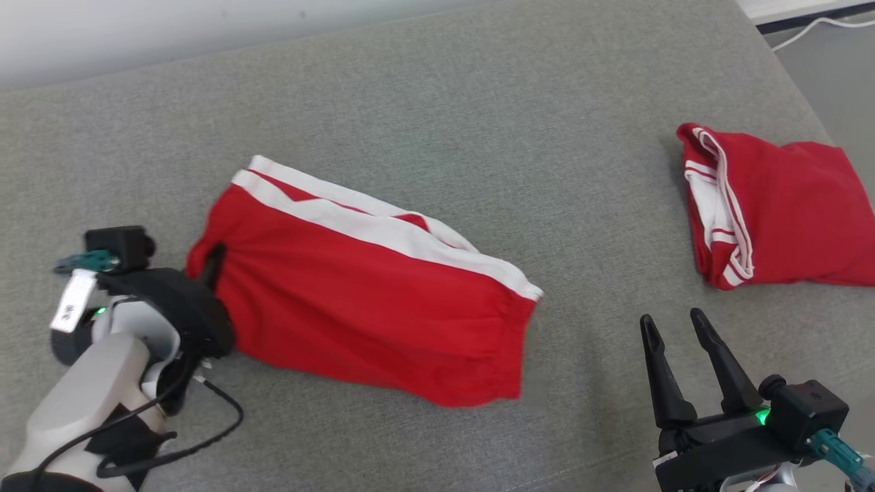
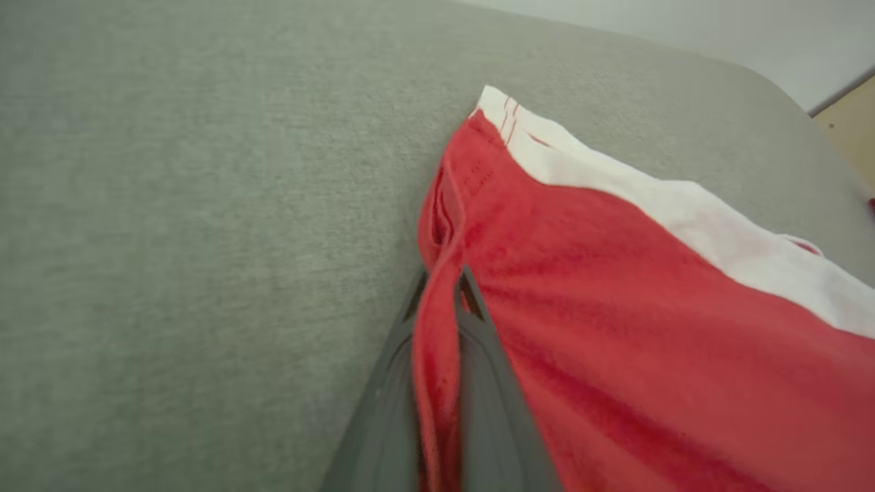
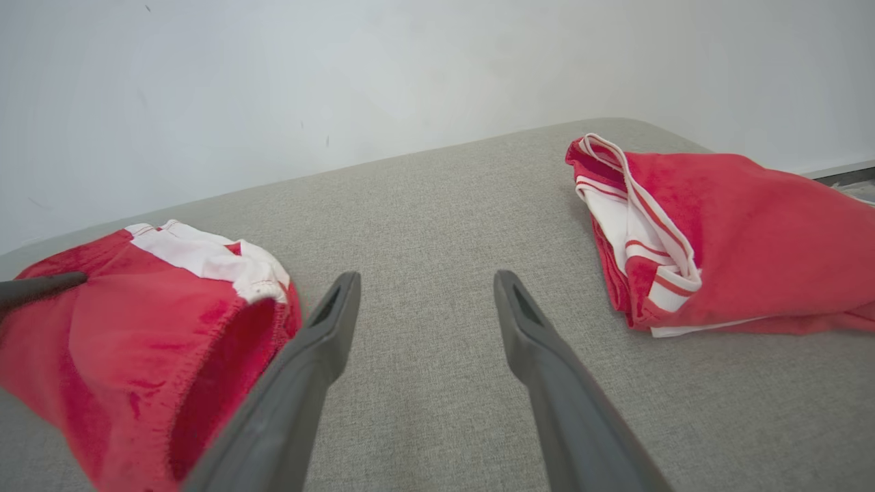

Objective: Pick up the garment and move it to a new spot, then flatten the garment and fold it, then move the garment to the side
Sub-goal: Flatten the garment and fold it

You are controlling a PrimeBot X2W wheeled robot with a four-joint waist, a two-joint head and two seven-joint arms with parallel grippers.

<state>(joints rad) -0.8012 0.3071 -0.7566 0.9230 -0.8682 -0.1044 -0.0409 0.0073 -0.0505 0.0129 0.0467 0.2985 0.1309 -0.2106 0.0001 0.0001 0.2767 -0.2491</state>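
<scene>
The garment (image 1: 362, 294) is a pair of red shorts with a white side stripe, folded and lying in the middle of the grey cushion. My left gripper (image 1: 210, 263) is shut on its left edge; in the left wrist view a fold of the red garment (image 2: 615, 287) sits pinched between the two dark fingers (image 2: 478, 383) of my left gripper (image 2: 441, 277). My right gripper (image 1: 673, 326) hovers open at the lower right, just right of the shorts' elastic end (image 3: 225, 355). Its fingers (image 3: 547, 355) hold nothing, my right gripper (image 3: 422, 280) pointing at bare fabric.
A second red and white garment (image 1: 772, 212) lies folded at the right, near the cushion's edge (image 1: 800, 89). A white wall (image 3: 410, 68) runs behind the cushion. Bare floor and a white cable (image 1: 813, 27) show at the top right.
</scene>
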